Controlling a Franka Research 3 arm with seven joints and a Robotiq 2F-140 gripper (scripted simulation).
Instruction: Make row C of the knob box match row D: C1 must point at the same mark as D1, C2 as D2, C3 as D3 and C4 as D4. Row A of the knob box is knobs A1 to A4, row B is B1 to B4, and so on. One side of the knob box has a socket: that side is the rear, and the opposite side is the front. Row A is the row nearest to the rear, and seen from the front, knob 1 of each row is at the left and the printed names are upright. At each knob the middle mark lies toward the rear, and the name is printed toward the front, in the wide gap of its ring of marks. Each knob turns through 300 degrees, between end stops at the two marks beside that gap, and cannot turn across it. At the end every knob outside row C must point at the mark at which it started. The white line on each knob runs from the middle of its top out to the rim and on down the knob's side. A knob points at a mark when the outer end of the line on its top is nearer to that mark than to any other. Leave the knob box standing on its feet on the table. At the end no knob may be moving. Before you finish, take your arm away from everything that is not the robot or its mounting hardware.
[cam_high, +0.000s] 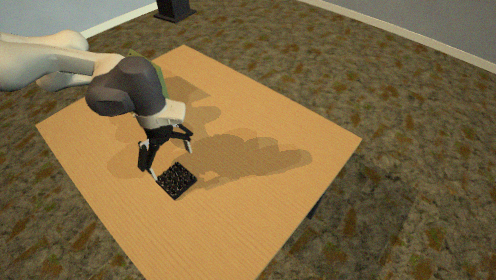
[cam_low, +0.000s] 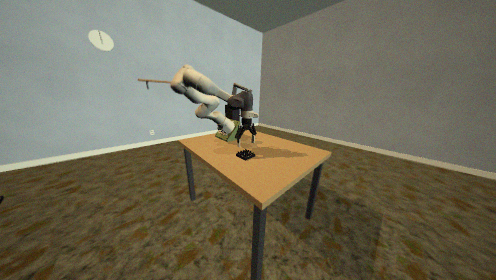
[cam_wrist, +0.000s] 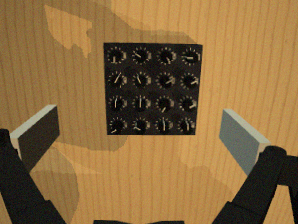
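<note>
The black knob box (cam_high: 176, 180) (cam_low: 247, 157) (cam_wrist: 153, 90) lies on the table, four by four knobs up. In the wrist view the wide ring gaps seem to face right, so row C looks like the third column and row D the rightmost. The upper row C knob (cam_wrist: 166, 56) has its line toward lower right; the upper row D knob (cam_wrist: 190, 57) has its line sideways, toward the left. The bottom knobs of both columns have nearly upright lines. Names and exact marks are too small to read. My gripper (cam_high: 172, 164) (cam_low: 246, 144) (cam_wrist: 140, 121) is open and empty above the box, fingers wide to either side.
The wooden table (cam_high: 225, 225) (cam_low: 270, 180) carries the box, with the arm's green base plate (cam_high: 162, 80) at its back-left edge. Arm shadows fall across the wood around the box. The table's near corner lies in front of the box in the exterior view.
</note>
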